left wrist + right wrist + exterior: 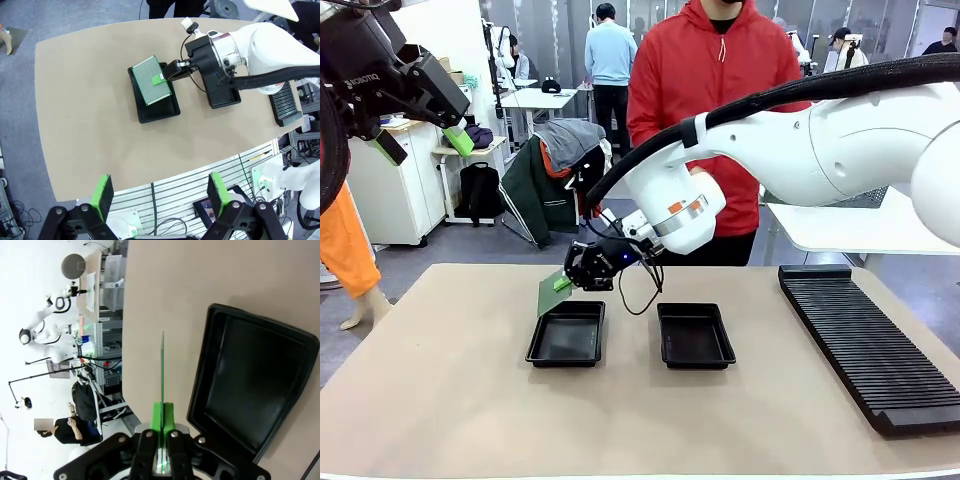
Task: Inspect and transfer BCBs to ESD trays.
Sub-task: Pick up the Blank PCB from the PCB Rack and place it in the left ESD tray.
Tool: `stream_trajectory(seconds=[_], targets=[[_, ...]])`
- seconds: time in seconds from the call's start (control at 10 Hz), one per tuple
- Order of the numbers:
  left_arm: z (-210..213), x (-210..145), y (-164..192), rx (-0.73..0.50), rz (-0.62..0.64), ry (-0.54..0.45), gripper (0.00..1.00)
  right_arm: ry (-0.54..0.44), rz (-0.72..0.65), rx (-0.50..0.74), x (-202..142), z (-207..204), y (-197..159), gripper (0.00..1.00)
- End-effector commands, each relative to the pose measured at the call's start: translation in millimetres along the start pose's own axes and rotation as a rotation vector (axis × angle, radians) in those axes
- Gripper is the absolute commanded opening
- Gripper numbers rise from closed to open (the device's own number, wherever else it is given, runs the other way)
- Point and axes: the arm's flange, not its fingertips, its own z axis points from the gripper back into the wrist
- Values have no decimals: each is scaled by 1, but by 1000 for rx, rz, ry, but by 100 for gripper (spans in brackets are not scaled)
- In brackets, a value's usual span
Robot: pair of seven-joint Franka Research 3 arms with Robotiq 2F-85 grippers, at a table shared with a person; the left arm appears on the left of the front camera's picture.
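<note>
My right gripper (563, 283) is shut on the edge of a green BCB (550, 294), holding it tilted just above the far left corner of the left ESD tray (567, 334). The right ESD tray (695, 336) lies beside it with nothing in it. From above, the speckled BCB (151, 80) hangs over the tray (159, 111), and the other tray (223, 102) is partly hidden under the right arm. In the right wrist view the BCB (162, 370) shows edge-on between the pads (168, 412), beside the tray (255, 390). My left gripper (425, 143) (160, 195) is open, raised high at the left.
A long black ribbed rack (870, 340) lies along the table's right side. A person in a red jacket (715, 80) stands at the far edge behind the right arm. Bare table (440, 390) lies left of and in front of the trays.
</note>
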Motion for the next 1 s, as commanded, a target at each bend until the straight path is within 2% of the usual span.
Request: stream_trajectory(seconds=[0.0,0.9], targets=[[0,0,1,6,3,2,100,-10,-41,-60,2,-8,2,3],[0,0,1,6,3,2,100,-23,-131,-189,-4,-37,-19,3]])
